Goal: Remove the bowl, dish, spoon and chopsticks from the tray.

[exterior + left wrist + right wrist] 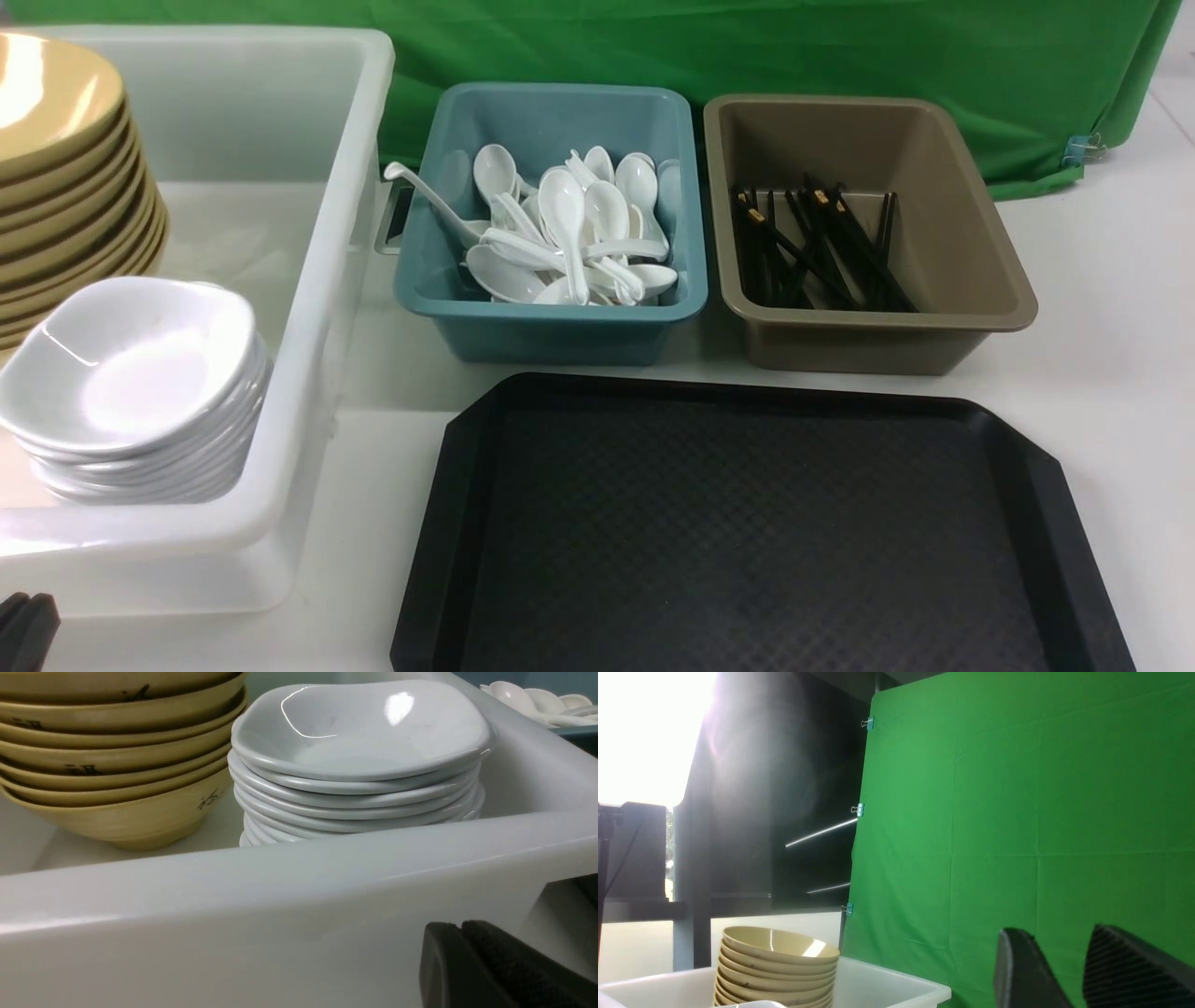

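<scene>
The right pincer [1069, 970], parted and empty, hangs high facing the green cloth [1017, 812]; the left pincer [23, 630], closed on nothing, sits at lower left beside the white bin [308, 448]. The tray [747, 523] at lower centre lies bare, so both arms should pull back clear of the bin's edges

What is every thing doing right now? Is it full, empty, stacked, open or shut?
tray: empty, flat on the table.
yellow bowls: stacked in the white bin.
white dishes: stacked beside the bowls.
teal tub: holds a heap of white spoons.
brown tub: holds black chopsticks.
left gripper: shut, empty.
right gripper: open, empty.
</scene>
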